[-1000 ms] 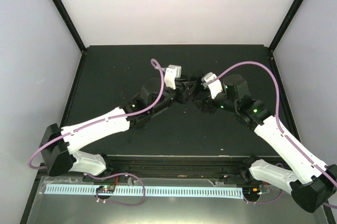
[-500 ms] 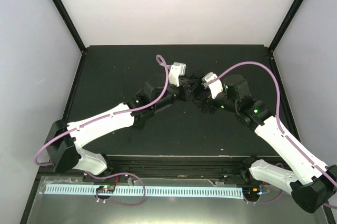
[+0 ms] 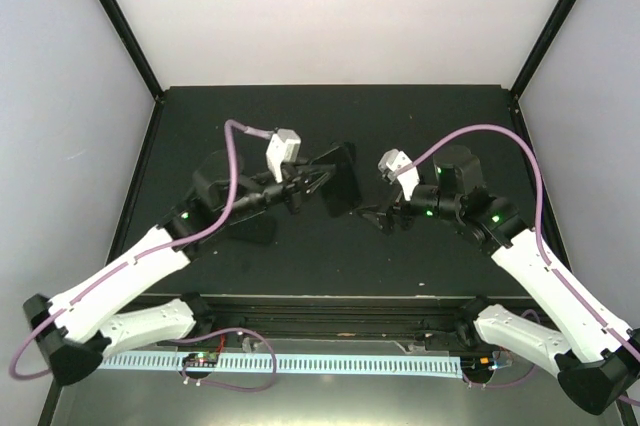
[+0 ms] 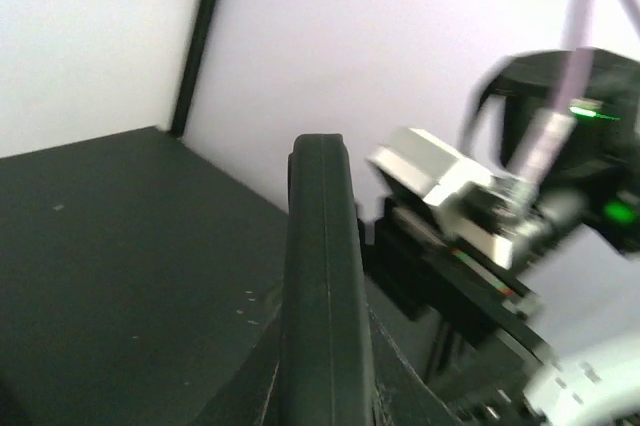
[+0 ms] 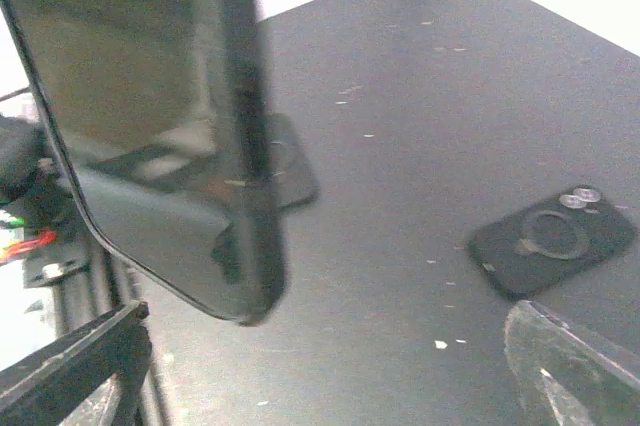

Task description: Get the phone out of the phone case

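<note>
The left gripper [image 3: 316, 179] is clamped tight on one long side of the phone [image 3: 342, 178], holding it off the table [image 3: 430, 126] near its middle. The right gripper [image 3: 378, 214], at the phone's 4 o'clock, gapes wide and holds nothing. In the right wrist view the black phone case [image 5: 553, 240] lies flat on the table at the phone's 4 o'clock, so the separation looks done; at most, setting the phone down remains.

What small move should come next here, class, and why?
Probably the left claw should lower the phone flat onto the table: it holds the phone in the air, the case already lies apart on the table, and the right claw stands open.
</note>
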